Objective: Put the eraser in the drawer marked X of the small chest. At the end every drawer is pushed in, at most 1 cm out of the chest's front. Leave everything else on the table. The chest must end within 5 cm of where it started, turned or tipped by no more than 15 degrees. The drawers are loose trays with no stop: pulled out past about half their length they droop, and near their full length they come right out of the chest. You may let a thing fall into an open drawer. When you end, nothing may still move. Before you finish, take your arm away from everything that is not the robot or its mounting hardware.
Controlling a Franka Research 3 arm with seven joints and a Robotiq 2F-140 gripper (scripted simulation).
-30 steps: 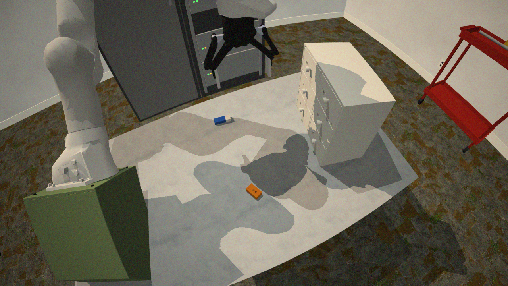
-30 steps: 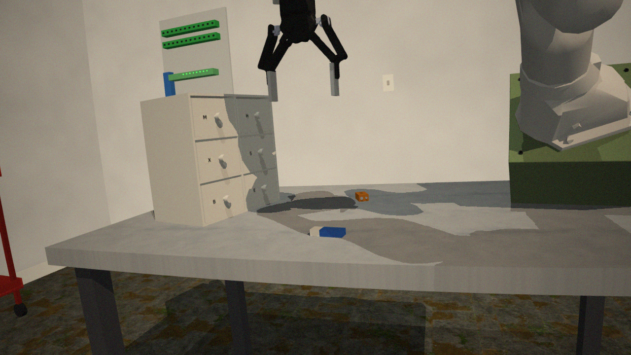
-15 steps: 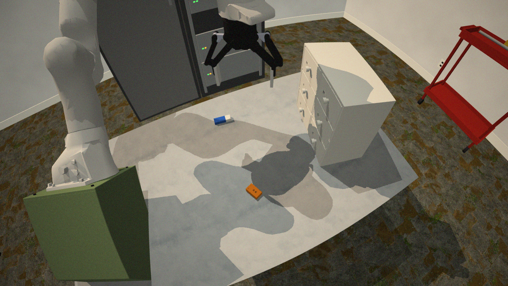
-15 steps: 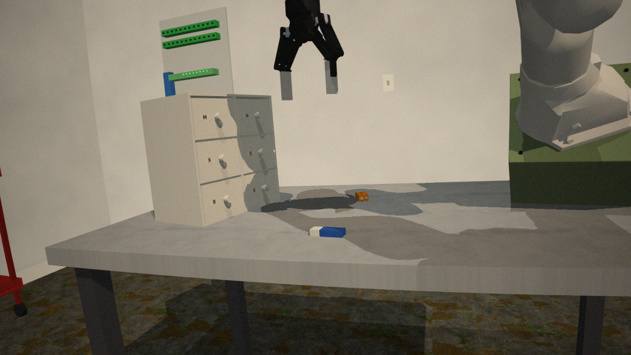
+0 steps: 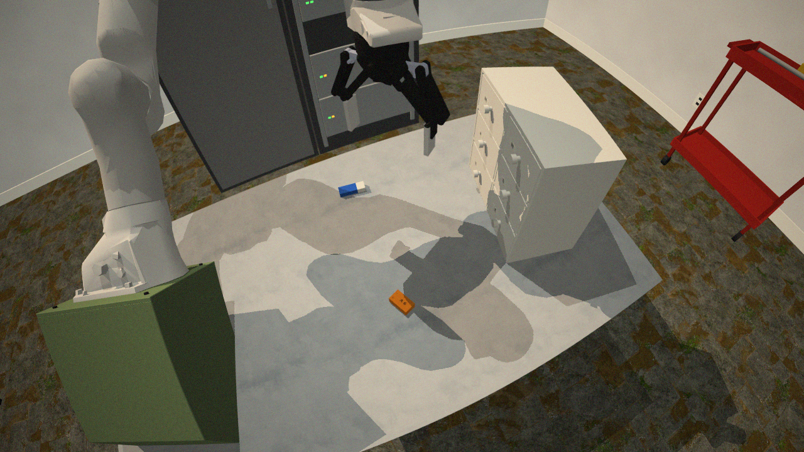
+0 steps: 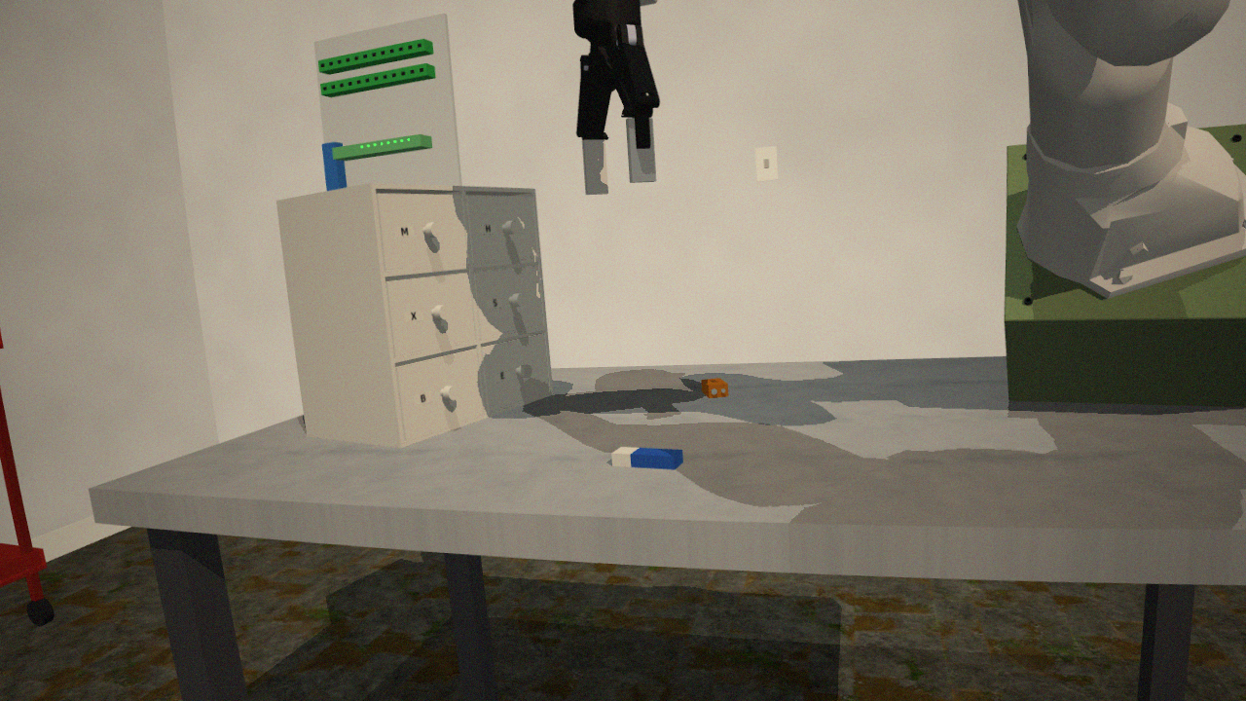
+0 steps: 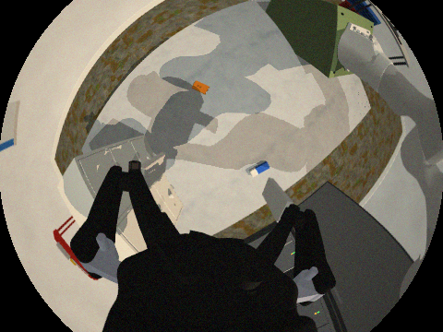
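Note:
The blue and white eraser [image 5: 352, 188] lies flat on the table, left of the chest; it also shows in the exterior view [image 6: 646, 457] and the wrist view [image 7: 258, 169]. The cream chest [image 5: 536, 156] stands at the table's far right, with six drawers that look pushed in. The drawer marked X [image 6: 428, 316] is the middle one of the left column in the exterior view. My gripper [image 5: 389, 126] hangs high above the table between eraser and chest, open and empty; it also shows in the exterior view [image 6: 619, 174].
A small orange block [image 5: 402, 302] lies on the table near its front middle. The green robot base [image 5: 140, 360] stands at the table's left corner. A dark server rack [image 5: 264, 73] stands behind the table, a red cart [image 5: 736, 134] off to the right.

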